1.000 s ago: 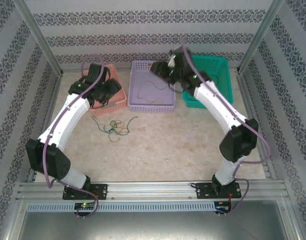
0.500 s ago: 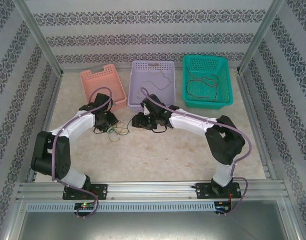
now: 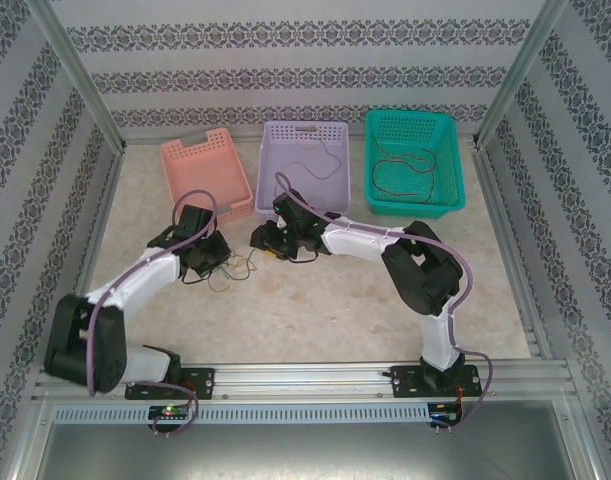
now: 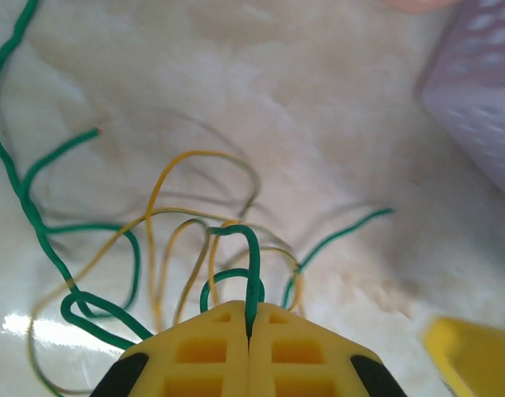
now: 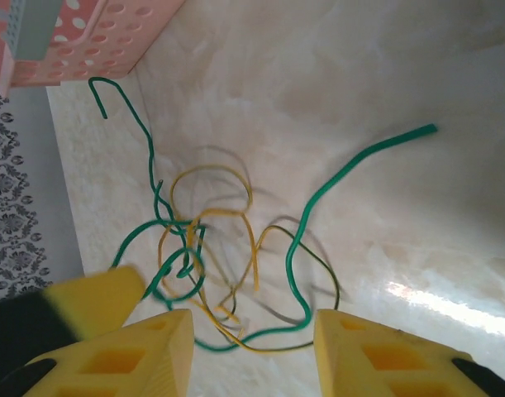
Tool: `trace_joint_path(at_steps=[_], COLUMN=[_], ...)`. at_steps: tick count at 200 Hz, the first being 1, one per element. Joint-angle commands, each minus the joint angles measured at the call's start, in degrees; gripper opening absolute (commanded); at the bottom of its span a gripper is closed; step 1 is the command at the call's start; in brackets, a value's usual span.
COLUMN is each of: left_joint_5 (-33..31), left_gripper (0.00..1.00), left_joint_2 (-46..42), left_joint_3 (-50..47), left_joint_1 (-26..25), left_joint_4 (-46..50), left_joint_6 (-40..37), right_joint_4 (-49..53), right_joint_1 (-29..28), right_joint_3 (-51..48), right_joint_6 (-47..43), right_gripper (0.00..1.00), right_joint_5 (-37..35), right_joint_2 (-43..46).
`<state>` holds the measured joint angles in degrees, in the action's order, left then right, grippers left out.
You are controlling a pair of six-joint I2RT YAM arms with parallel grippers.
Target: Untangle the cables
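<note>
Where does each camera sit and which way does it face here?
Top external: above and behind the bases, looking down on the table, the left arm and the right arm.
Left wrist: on the left arm, looking down past the shut left gripper, which pinches a green cable.
Right wrist: looking down between the open right gripper fingers.
Shared: both wrist views show the green and yellow cable tangle.
</note>
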<state>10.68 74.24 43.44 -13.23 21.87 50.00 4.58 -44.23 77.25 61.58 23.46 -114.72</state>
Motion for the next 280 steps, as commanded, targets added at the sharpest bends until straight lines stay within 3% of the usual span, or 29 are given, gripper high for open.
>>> trace_joint_path(at_steps=[1, 35, 63, 106, 195, 226, 256, 267, 280], left_joint_5=[2.64, 2.59, 3.04, 2.18, 6.09, 7.78, 7.40, 7.07, 6.27], left_gripper=[0.00, 0.00, 0.00, 0.00, 0.00, 0.00, 0.00, 0.12, 0.46], left_joint_2=[-4.58, -5.55, -5.87, -8.38, -11.88, -10.55, -6.00, -2.97, -0.15], left_joint_3=[-1.74, -3.87, -1.95, 3.43, 5.56, 4.55, 1.64, 2.35, 4.37], left_joint_1=[-1.57, -2.23, -2.36, -3.24, -5.20, -6.64, -12.57, -14.51, -15.64], left_joint_4=[-0.82, -1.81, -2.01, 4.00, 3.14, -0.34, -10.47, -12.57, -11.74], left_joint_6=[3.48, 5.35, 5.90, 4.56, 7.49, 12.07, 19.24, 19.87, 19.53], right_joint_4=[-2.45, -4.27, 0.37, 1.59, -5.02, -0.70, 4.06, 6.13, 8.68], right_joint_1=[-1.34, -3.45, -4.38, -0.94, -0.51, 0.28, 4.46, 6.21, 8.15], right_joint_3=[-0.43, -0.84, -1.40, -8.93, -4.05, -9.83, -18.55, -20.55, -22.90], right_joint_6=[5.81, 9.90, 9.79, 9.17, 19.19, 18.40, 13.50, 10.71, 8.24], right_gripper=[0.44, 0.43, 0.41, 0.46, 0.49, 0.39, 0.03, 0.00, 0.00], right_joint_5=[0.96, 1.28, -0.62, -6.62, -6.33, -12.90, -18.29, -18.98, -20.41], right_joint_2=[-0.82, -0.94, 0.19, 6.25, 0.29, 6.98, 16.91, 19.52, 22.84])
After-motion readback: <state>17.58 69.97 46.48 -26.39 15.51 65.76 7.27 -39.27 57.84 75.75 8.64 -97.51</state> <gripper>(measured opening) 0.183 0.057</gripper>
